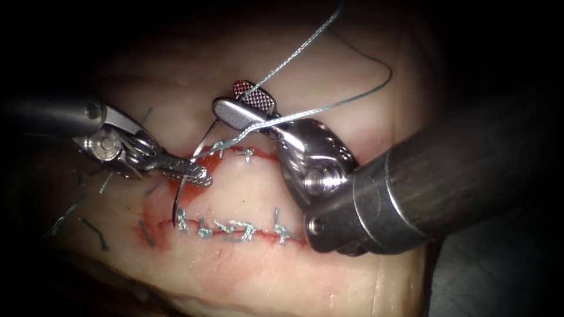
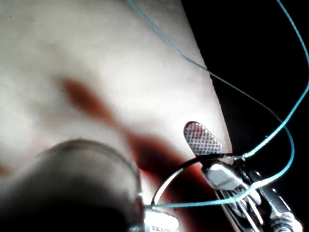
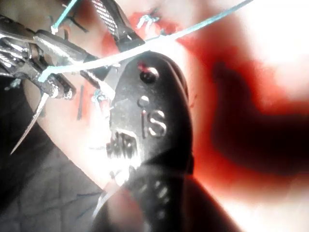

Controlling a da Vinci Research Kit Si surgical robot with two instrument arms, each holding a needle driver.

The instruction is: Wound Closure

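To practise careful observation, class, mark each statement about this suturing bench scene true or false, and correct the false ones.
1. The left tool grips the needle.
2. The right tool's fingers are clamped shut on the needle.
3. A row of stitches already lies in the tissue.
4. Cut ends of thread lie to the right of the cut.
1. True. The left tool is shut on the needle partway along its curve.
2. False. The right tool has its fingers open, and the thread runs past them.
3. True. The stitches sit in the tissue.
4. False. The cut ends of thread lie to the left.
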